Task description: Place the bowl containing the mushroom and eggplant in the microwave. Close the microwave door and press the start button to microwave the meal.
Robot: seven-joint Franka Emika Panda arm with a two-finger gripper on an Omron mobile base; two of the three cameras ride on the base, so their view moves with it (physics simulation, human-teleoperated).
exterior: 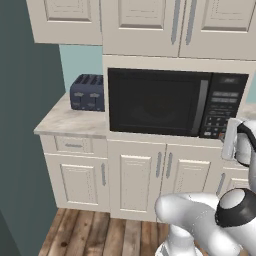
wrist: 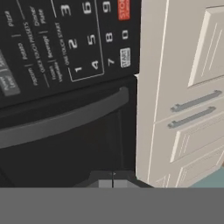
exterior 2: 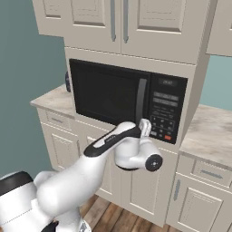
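Note:
The black microwave (exterior: 175, 102) sits in its cabinet niche with the microwave door (exterior: 155, 102) closed, its curved handle (wrist: 65, 118) beside the keypad (exterior 2: 165, 113). My gripper (wrist: 113, 183) is shut with nothing between its fingertips. It hovers just in front of the keypad's lower edge (exterior: 225, 136) (exterior 2: 149, 130). In the hand view, which is rolled sideways, the white START button (wrist: 124, 57) and the red STOP button (wrist: 123, 8) lie ahead of the tips. The bowl, mushroom and eggplant are hidden.
A dark blue-grey toaster (exterior: 87, 92) stands on the marble counter (exterior: 70, 122) left of the microwave. Cream cabinets (exterior: 140, 25) hang above and more sit below (exterior: 135, 180). Another counter stretch (exterior 2: 208, 131) lies to the right.

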